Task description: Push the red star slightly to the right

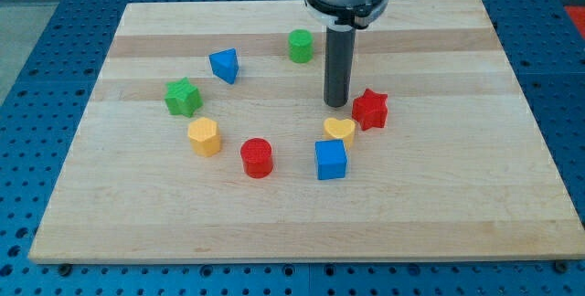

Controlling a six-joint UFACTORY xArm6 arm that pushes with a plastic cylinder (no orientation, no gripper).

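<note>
The red star (370, 109) lies right of the board's middle. My tip (336, 104) stands just to its left, a small gap away, at about the star's height in the view. The rod rises straight up from there to the arm at the view's top. A yellow heart (339, 131) lies just below my tip and touches or nearly touches the star's lower left. A blue cube (331, 159) sits below the heart.
A green cylinder (300, 46) sits up-left of the rod. A blue triangular block (224, 65), a green star (183, 97), a yellow hexagon (204, 136) and a red cylinder (258, 157) curve round the left. The wooden board (457, 195) rests on a blue perforated table.
</note>
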